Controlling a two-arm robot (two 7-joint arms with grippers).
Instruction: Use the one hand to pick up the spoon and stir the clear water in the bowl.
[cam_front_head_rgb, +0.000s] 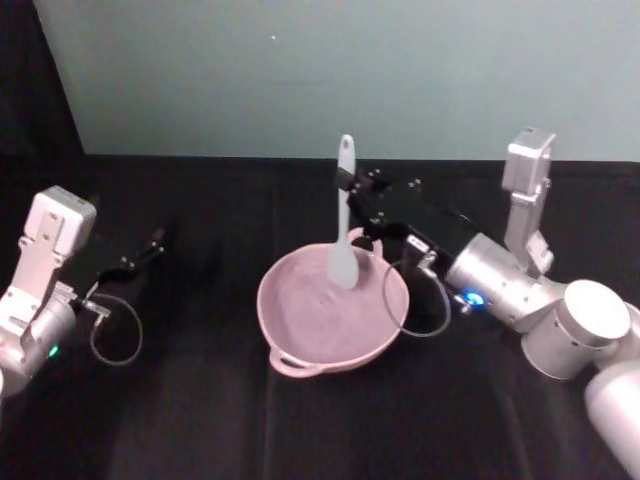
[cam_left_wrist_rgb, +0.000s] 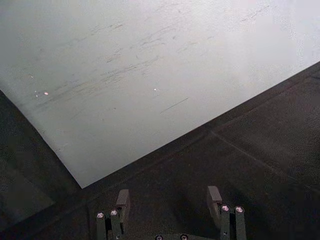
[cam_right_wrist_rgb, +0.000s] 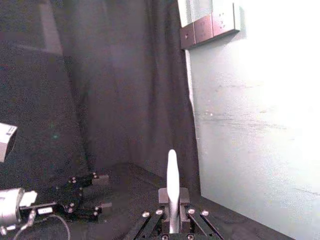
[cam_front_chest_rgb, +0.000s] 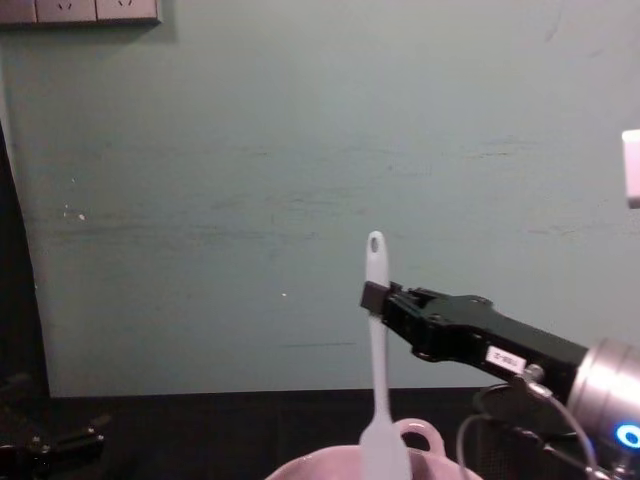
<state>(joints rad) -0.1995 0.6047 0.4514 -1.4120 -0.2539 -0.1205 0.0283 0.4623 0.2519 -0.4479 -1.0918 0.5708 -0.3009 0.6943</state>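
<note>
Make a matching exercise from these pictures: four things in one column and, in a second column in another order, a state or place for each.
1 spoon
2 bowl
3 right gripper
4 left gripper

a pink, on the black table
b open, parked at the left
c upright, head in the bowl
d fingers shut on the spoon

Pairs: 1-c, 2-a, 3-d, 4-b

- No word, number, brand or sign can be read in any view.
- A small white label (cam_front_chest_rgb: 503, 358) sits on the side of the black right gripper (cam_front_chest_rgb: 374, 297), close to its silver cylindrical wrist; whatever is printed on it is too small to make out.
</note>
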